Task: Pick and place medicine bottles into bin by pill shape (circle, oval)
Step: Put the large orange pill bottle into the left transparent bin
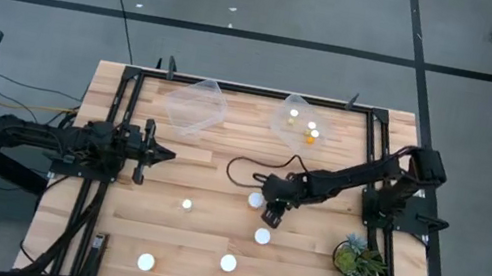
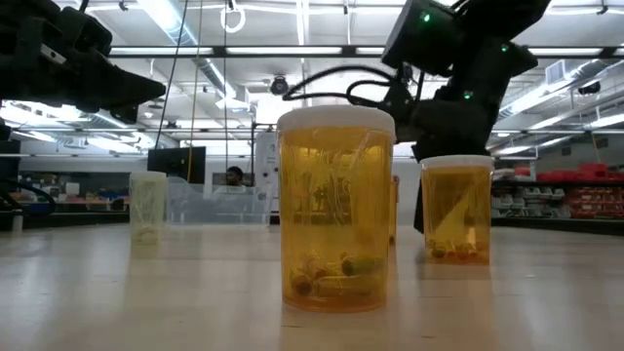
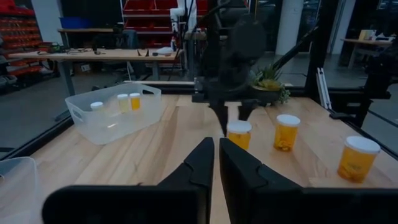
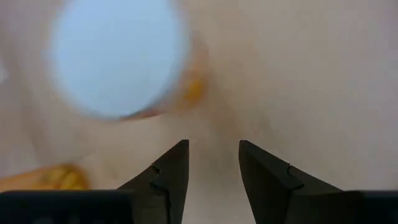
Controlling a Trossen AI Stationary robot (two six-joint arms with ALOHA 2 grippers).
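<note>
The right gripper (image 1: 270, 209) is hovering over the middle of the counter (image 1: 228, 125), fingers narrowly parted and empty, just beside a white-capped medicine bottle (image 1: 256, 201). The left gripper (image 1: 162, 153) is waiting, fingers almost closed, at the counter's left side.

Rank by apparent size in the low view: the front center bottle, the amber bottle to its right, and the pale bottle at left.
1. Front center bottle, largest, but nearest the camera.
2. Right amber bottle.
3. Pale bottle, smallest, farther back, so true size is unsure.
</note>
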